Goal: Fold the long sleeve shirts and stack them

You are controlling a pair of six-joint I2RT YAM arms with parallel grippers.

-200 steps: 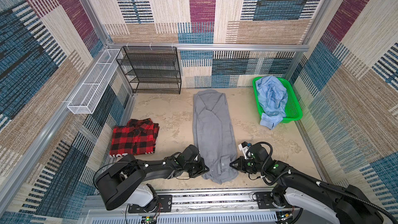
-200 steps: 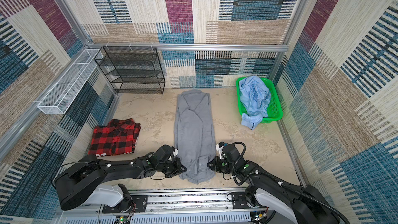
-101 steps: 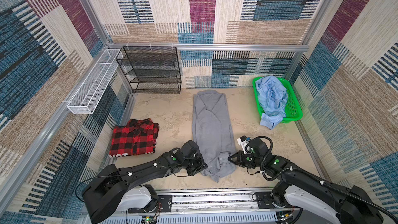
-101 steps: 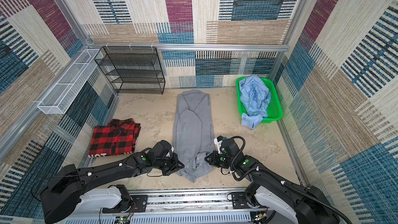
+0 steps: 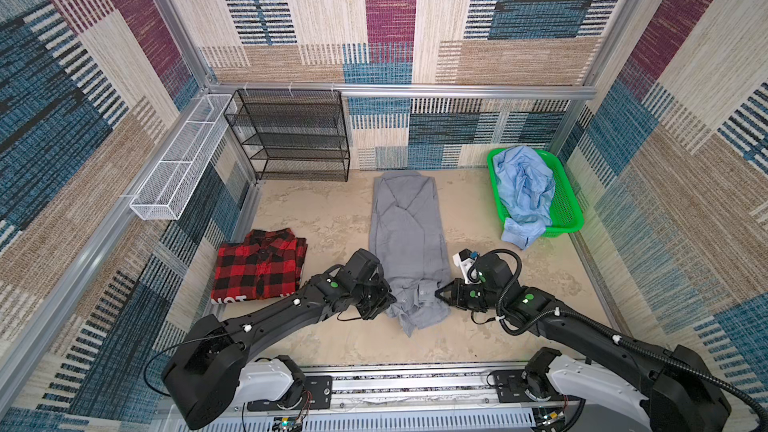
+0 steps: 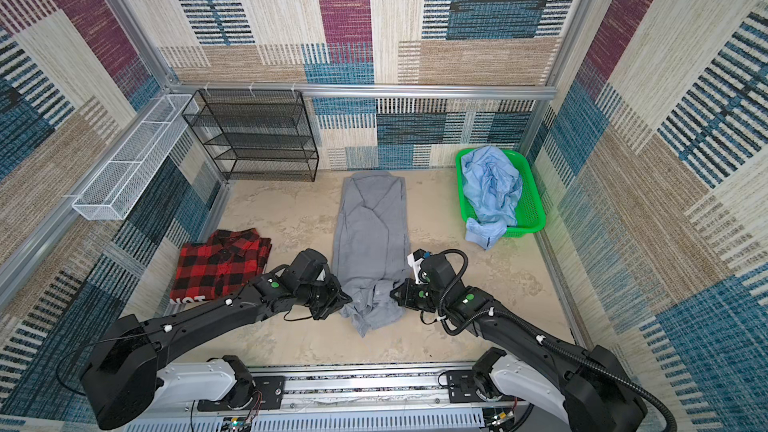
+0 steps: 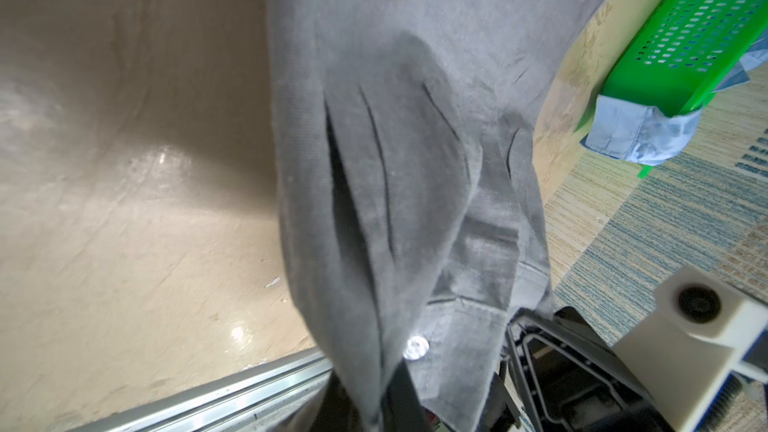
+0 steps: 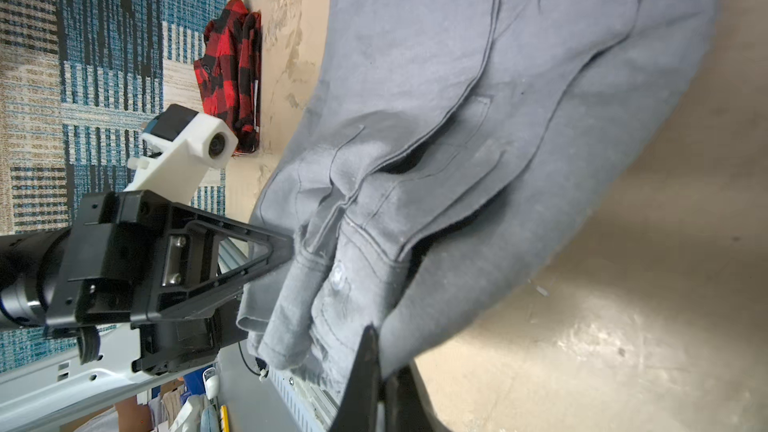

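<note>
A plain grey shirt [image 5: 409, 238] [image 6: 372, 234] lies as a long strip down the middle of the table, its near end raised and bunched. My left gripper [image 5: 390, 299] [image 6: 347, 297] is shut on that end's left edge and my right gripper [image 5: 438, 293] [image 6: 394, 293] on its right edge. The wrist views show grey shirt cloth [image 7: 395, 160] [image 8: 498, 97] pinched at my left gripper [image 7: 399, 371] and right gripper [image 8: 372, 338]. A folded red-and-black plaid shirt [image 5: 257, 270] [image 8: 230, 72] lies at the left. A crumpled light blue shirt [image 5: 525, 193] spills over the basket.
The green mesh basket [image 5: 571, 209] stands at the back right against the wall. A black wire shelf rack [image 5: 291, 135] stands at the back left, with a white wire tray [image 5: 183, 160] fixed on the left wall. A metal rail [image 5: 374, 384] runs along the front edge.
Both grippers have moved away from the front edge toward the back, carrying the grey shirt's near end up with them; that end now bunches between them.
</note>
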